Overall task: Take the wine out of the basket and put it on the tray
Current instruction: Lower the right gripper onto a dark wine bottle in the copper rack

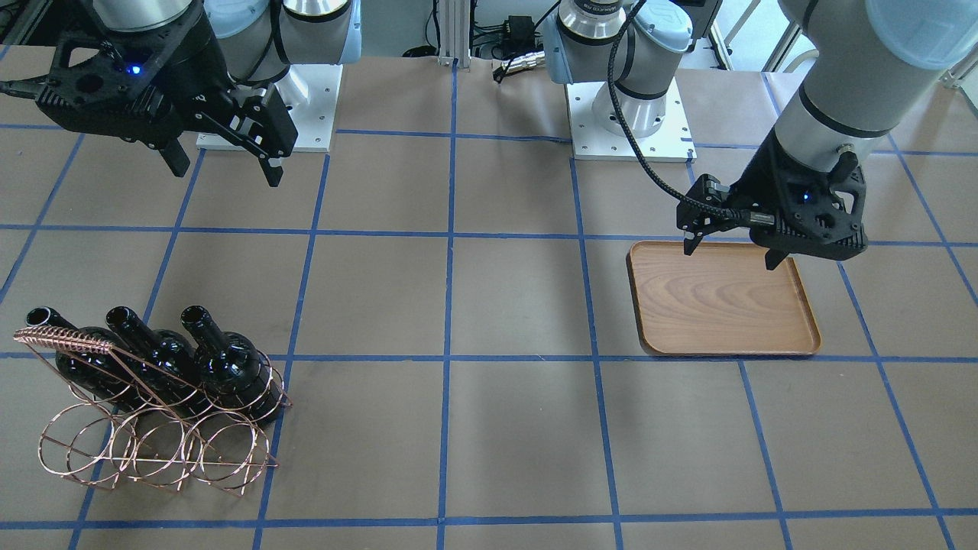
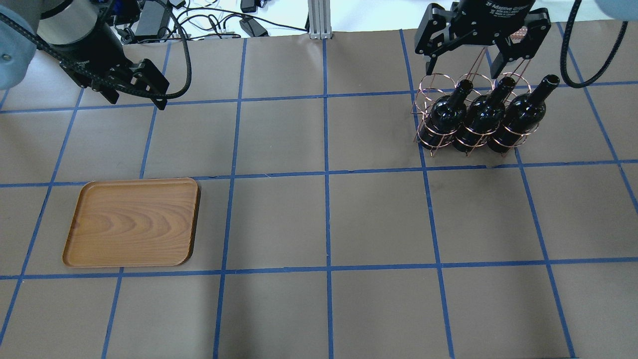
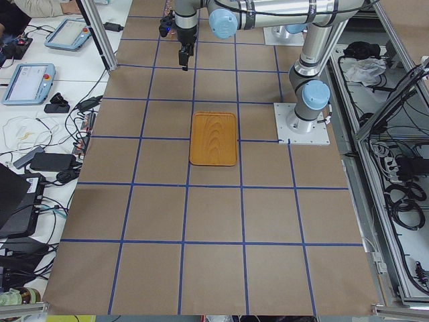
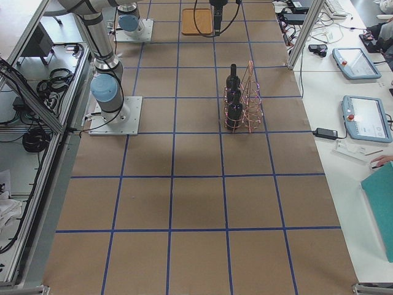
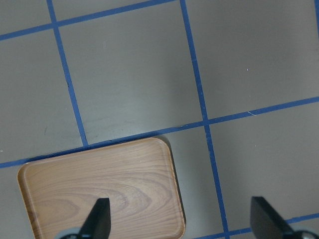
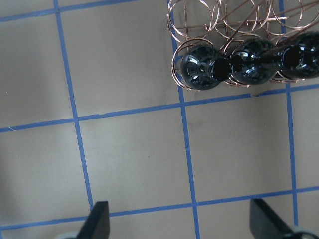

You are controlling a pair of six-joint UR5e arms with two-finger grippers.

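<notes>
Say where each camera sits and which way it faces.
Front: across the table, facing the robot; both bases, left claw, right claw.
Overhead: behind the robot, looking down; both claws.
Exterior left: table's left end, looking along; left arm, tray.
Exterior right: right end, likewise; basket, right arm.
Left wrist: down on tray; fingertips.
Right wrist: down on wine bottles; fingertips.
Front and overhead share tray, basket.

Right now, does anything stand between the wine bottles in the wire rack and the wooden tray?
Nothing visible does. Only bare paper-covered table lies between the wine bottles in the copper wire rack and the wooden tray. The rack's rings encircle each bottle, so one must be lifted out first.
</notes>
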